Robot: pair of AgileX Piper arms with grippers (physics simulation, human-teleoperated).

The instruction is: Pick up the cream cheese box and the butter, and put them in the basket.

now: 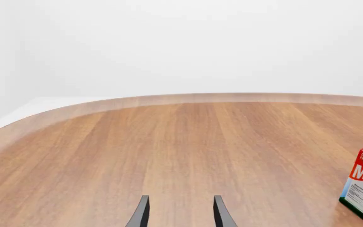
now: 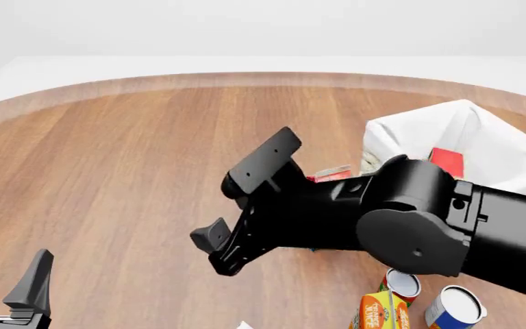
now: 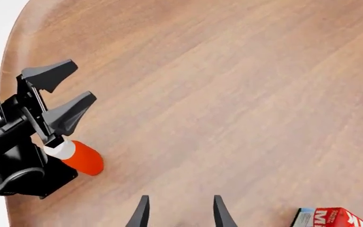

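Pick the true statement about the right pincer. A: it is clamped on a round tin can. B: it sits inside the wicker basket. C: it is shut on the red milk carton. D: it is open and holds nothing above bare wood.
D: the right wrist view shows the right pincer with its fingers apart, nothing between them, only the brown wooden table beyond.

Bright, even, diffuse light fills every view. Shadows on the wooden table are faint and soft. All is sharp, without glare.
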